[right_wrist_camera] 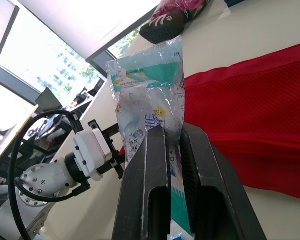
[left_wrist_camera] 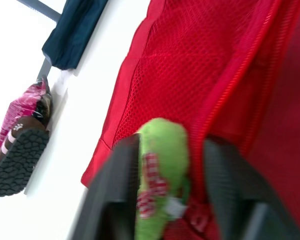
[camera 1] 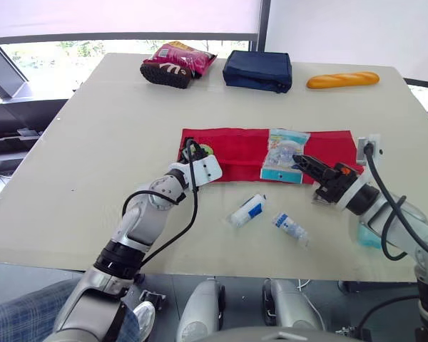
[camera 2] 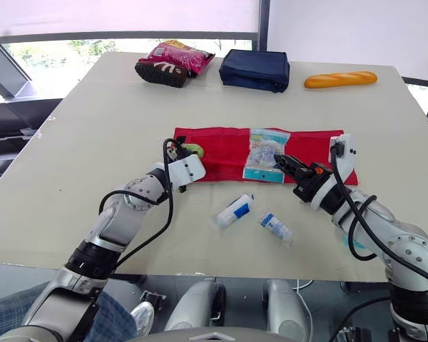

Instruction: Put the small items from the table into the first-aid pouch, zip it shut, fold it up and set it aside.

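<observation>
Red mesh-cloth pouch (camera 1: pixel 242 153), glossy clear plastic packet (camera 1: pixel 284 155), smooth matt tabletop (camera 1: pixel 114 142).

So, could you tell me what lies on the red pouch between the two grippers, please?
In the left eye view: bare red pouch fabric beside the left gripper, which is closing on a green item, then the clear packet the right gripper pinches.
</observation>
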You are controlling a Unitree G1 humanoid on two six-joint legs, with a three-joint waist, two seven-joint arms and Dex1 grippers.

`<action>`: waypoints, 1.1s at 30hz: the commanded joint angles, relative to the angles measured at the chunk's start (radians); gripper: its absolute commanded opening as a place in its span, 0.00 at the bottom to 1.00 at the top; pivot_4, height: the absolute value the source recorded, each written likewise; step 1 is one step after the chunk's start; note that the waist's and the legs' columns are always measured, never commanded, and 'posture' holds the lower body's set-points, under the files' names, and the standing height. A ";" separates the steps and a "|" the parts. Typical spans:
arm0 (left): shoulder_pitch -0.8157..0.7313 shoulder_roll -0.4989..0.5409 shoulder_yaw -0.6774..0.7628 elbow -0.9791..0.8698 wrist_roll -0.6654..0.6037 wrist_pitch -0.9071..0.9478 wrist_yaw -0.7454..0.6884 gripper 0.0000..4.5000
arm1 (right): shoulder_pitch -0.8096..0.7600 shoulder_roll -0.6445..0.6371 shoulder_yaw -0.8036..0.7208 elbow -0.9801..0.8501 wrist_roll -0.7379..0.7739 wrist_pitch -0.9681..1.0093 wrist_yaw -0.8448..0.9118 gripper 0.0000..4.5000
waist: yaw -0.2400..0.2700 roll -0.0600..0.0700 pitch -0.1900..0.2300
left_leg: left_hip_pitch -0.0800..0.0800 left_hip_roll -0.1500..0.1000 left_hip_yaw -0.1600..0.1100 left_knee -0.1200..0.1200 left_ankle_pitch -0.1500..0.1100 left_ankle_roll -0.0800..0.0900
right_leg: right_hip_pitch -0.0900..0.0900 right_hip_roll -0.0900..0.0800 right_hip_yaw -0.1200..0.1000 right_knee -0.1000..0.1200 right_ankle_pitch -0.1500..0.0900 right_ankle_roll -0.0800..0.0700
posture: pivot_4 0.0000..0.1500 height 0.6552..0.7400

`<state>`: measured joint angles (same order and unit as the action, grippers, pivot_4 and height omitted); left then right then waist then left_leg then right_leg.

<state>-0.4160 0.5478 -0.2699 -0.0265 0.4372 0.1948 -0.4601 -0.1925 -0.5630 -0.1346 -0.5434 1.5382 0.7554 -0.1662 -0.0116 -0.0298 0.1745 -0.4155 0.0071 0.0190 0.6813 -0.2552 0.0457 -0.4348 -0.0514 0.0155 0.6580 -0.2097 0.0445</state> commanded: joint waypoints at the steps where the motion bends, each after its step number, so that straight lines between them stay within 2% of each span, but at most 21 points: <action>1: 0.015 0.013 0.033 -0.023 -0.017 -0.031 0.000 0.03 | -0.009 0.004 -0.020 -0.042 0.002 -0.022 0.004 0.00 | 0.000 0.000 0.000 | 0.000 0.000 0.000 0.000 0.000 0.000 | 0.000 0.000 0.000 0.000 0.000 0.000 | 1.00 0.72; 6: 0.027 0.025 0.047 -0.031 -0.049 -0.039 -0.035 0.03 | -0.010 0.009 -0.014 -0.042 -0.001 -0.020 0.006 0.00 | 0.000 0.000 0.000 | 0.000 0.000 0.000 0.000 0.000 0.000 | 0.000 -0.001 0.000 0.000 0.000 0.000 | 1.00 0.72; 10: 0.022 0.026 0.060 -0.062 -0.122 -0.018 -0.123 0.03 | -0.017 0.007 0.000 -0.033 -0.002 -0.004 0.014 0.00 | 0.000 0.000 0.000 | 0.000 0.000 0.000 0.000 0.000 0.000 | 0.000 -0.001 0.000 0.000 0.000 0.000 | 1.00 0.72; 14: 0.009 0.013 0.063 -0.098 -0.189 0.055 -0.209 0.03 | -0.038 0.008 0.039 -0.013 -0.005 0.026 0.021 0.00 | 0.000 0.000 0.000 | 0.000 0.000 0.000 0.000 0.000 0.000 | 0.000 0.000 -0.001 0.000 0.000 0.000 | 1.00 0.72; 17: -0.013 -0.027 0.065 -0.143 -0.290 0.145 -0.285 0.03 | -0.086 0.029 0.114 0.030 -0.004 0.072 0.013 0.00 | 0.000 0.000 0.000 | 0.000 0.000 0.000 0.000 0.000 0.000 | 0.000 0.000 -0.001 0.000 0.000 0.000 | 1.00 0.72; 23: -0.064 -0.073 0.082 -0.169 -0.409 0.274 -0.355 0.03 | -0.197 0.074 0.206 0.160 -0.019 0.163 -0.010 0.00 | -0.001 0.000 0.000 | 0.000 0.000 0.000 0.001 0.000 0.000 | 0.000 0.001 -0.001 0.000 0.000 0.000 | 1.00 0.72; 29: -0.145 -0.088 0.132 -0.082 -0.530 0.309 -0.411 0.03 | -0.287 0.073 0.240 0.277 0.022 0.292 -0.024 0.00 | -0.001 0.000 0.000 | -0.001 0.000 -0.001 0.002 0.000 0.000 | 0.000 0.002 -0.001 0.001 0.000 0.000 | 1.00 0.72; 33: -0.183 -0.073 0.166 0.023 -0.590 0.243 -0.470 0.03 | -0.341 0.066 0.232 0.357 0.103 0.367 -0.066 0.00 | -0.002 0.000 0.000 | -0.001 0.000 -0.001 0.002 0.000 0.000 | 0.000 0.002 -0.001 0.001 0.000 0.000 | 1.00 0.72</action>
<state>-0.5800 0.4627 -0.1345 -0.0353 -0.1195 0.4990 -0.8989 -0.5005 -0.4909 0.1140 -0.1997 1.5778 1.0912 -0.2135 -0.0133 -0.0297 0.1746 -0.4162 0.0068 0.0182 0.6835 -0.2552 0.0457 -0.4348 -0.0489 0.0147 0.6588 -0.2097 0.0444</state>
